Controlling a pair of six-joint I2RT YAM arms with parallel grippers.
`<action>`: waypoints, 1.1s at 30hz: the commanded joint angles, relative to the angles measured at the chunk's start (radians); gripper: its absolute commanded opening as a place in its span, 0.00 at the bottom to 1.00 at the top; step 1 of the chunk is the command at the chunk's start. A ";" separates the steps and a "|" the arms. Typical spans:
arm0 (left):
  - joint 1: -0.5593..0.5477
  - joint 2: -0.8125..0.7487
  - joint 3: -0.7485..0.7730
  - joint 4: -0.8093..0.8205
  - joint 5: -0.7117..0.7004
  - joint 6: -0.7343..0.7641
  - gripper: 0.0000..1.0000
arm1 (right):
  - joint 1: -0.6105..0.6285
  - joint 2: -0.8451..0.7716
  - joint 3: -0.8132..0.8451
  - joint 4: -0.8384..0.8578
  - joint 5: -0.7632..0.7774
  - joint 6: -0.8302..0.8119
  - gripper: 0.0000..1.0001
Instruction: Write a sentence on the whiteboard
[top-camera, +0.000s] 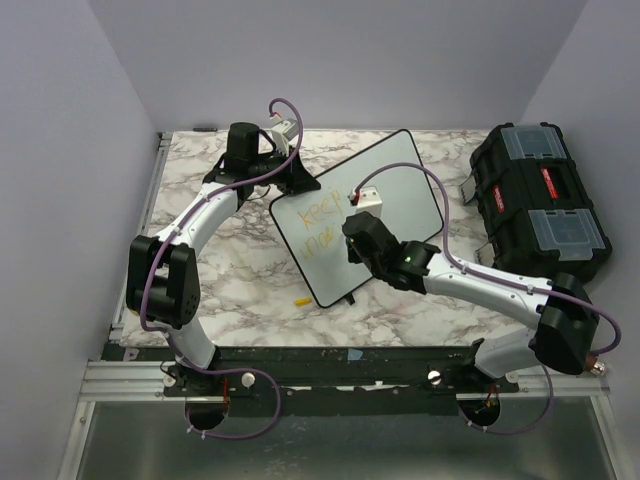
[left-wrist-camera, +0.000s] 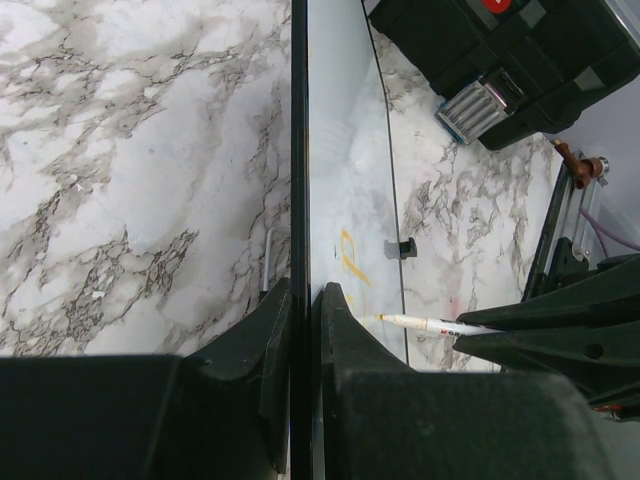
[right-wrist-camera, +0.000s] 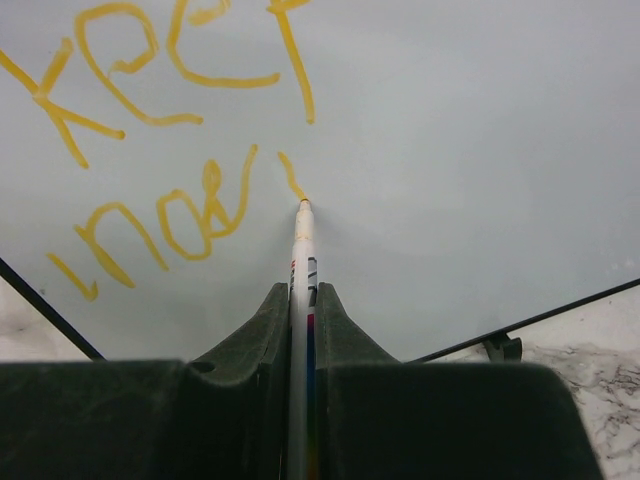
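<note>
Dark left fingers (left-wrist-camera: 335, 312) clamp thin black rim of glossy whiteboard (left-wrist-camera: 340, 150); right fingers (right-wrist-camera: 272, 312) pinch slim white marker (right-wrist-camera: 301, 250), tip on yellow-orange sentence (right-wrist-camera: 150, 90).

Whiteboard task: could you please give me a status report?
Left hand shut on whiteboard edge. Right hand shut on marker, tip on board. Sentence in second line. Toolbox apart.

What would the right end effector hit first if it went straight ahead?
The whiteboard. The marker in the right end effector points at it, tip seemingly touching.
</note>
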 joint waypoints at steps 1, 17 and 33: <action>-0.035 0.009 -0.031 -0.054 0.042 0.114 0.00 | -0.004 -0.009 -0.053 -0.020 -0.034 0.029 0.01; -0.035 0.010 -0.033 -0.053 0.043 0.113 0.00 | -0.007 -0.044 0.057 -0.015 -0.025 0.005 0.01; -0.035 0.007 -0.034 -0.053 0.043 0.114 0.00 | -0.050 0.063 0.081 0.040 -0.047 -0.001 0.01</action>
